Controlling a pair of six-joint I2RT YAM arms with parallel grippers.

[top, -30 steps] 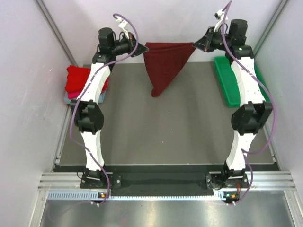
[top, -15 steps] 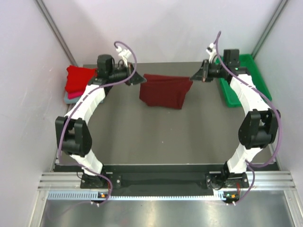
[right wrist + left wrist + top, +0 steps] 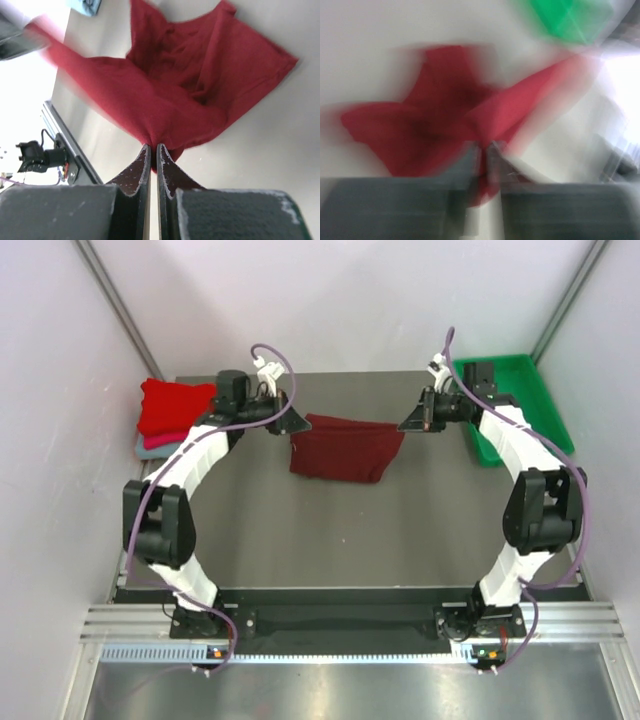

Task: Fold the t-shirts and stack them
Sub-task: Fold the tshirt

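Pinching the maroon t-shirt [image 3: 338, 448] at centre frame, my left claw [image 3: 296, 424] and right claw [image 3: 404, 425] clamp its top corners. Its lower half lies on the table [image 3: 330, 530].

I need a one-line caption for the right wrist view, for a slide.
Right gripper shut on an edge of the dark maroon t-shirt, whose lower part lies crumpled on the table.
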